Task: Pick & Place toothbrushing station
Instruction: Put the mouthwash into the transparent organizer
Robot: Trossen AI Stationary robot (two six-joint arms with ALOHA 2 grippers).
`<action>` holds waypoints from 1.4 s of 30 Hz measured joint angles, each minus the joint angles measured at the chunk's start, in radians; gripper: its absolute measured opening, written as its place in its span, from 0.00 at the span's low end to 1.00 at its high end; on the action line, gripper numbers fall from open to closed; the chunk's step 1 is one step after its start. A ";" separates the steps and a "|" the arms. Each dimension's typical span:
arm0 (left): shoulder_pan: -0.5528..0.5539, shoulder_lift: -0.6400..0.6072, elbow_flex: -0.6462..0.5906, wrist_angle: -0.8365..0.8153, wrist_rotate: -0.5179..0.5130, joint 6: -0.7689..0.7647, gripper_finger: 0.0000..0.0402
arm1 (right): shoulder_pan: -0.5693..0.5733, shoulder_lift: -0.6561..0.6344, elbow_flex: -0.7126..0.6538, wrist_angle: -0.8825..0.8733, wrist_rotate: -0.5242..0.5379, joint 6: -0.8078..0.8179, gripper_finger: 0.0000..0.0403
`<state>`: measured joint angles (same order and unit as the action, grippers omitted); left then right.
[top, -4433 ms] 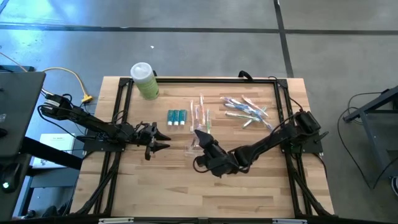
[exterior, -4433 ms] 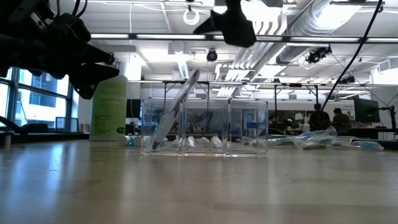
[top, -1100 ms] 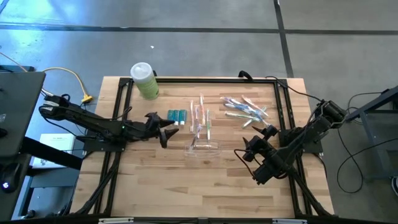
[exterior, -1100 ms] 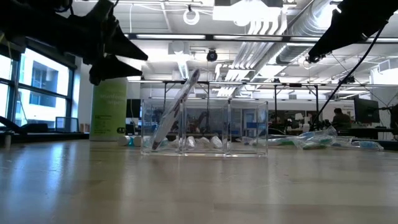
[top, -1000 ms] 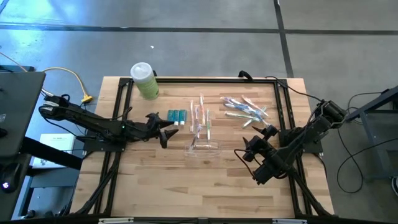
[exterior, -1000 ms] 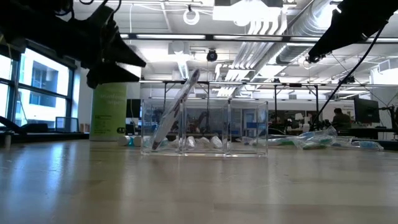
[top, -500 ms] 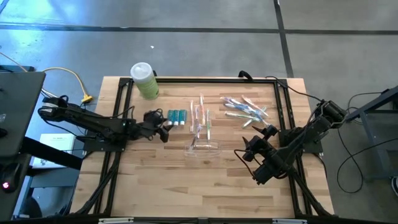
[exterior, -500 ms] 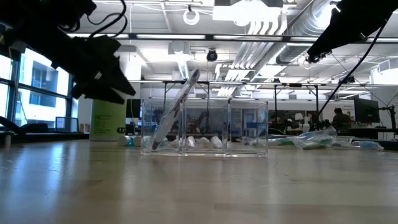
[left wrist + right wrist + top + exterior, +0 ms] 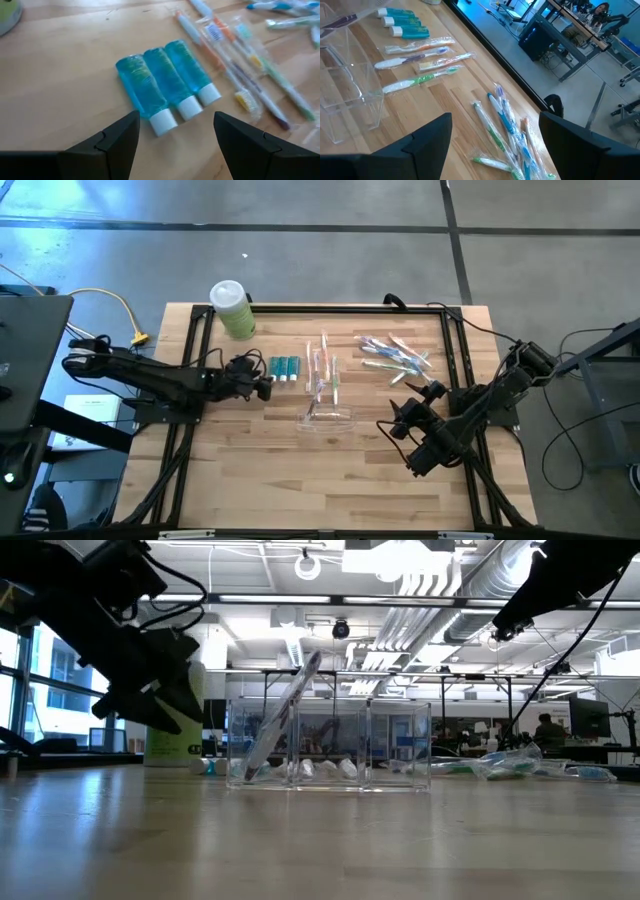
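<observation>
Three blue bottles with white caps (image 9: 165, 85) lie side by side on the wooden table (image 9: 250, 470), also seen from above (image 9: 285, 366). My left gripper (image 9: 175, 135) hovers open just on their cap side, tipped down toward them (image 9: 262, 376), dark at the left of the low view (image 9: 165, 690). Wrapped toothbrushes (image 9: 325, 370) lie beside the bottles. A clear organizer (image 9: 328, 418) holds one toothbrush (image 9: 285, 720), leaning in its left compartment. My right gripper (image 9: 408, 412) waits open to the organizer's right, nothing between its fingers (image 9: 495, 145).
A green bottle with a white cap (image 9: 232, 310) stands at the far left corner. A loose pile of wrapped toothbrushes (image 9: 395, 355) lies at the far right. A black frame (image 9: 190, 370) runs along the table's sides. Bare wood fills the near half.
My left gripper has sunk and tipped its fingers downward while rolling, and has gone toward the table's far edge, closer to the blue bottles. Its fingers stay open. My right arm has swung away from the organizer toward the table's right side.
</observation>
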<state>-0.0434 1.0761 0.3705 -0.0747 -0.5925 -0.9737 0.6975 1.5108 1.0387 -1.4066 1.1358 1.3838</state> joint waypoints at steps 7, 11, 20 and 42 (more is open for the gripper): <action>0.058 0.164 0.055 0.038 0.047 0.007 0.62 | 0.000 0.000 0.000 0.001 0.014 0.000 0.72; 0.081 0.223 0.096 0.041 0.048 0.035 0.62 | 0.000 0.000 0.000 0.002 0.011 0.000 0.72; 0.103 0.235 0.112 -0.026 0.067 -0.004 0.62 | 0.000 0.000 -0.049 0.024 0.008 0.000 0.72; 0.160 0.376 0.114 0.102 0.143 0.013 0.62 | 0.000 0.000 -0.153 0.078 0.036 0.087 0.72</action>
<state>0.1168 1.4520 0.4847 0.0268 -0.4493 -0.9608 0.6975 1.5108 0.8856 -1.3290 1.1721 1.4706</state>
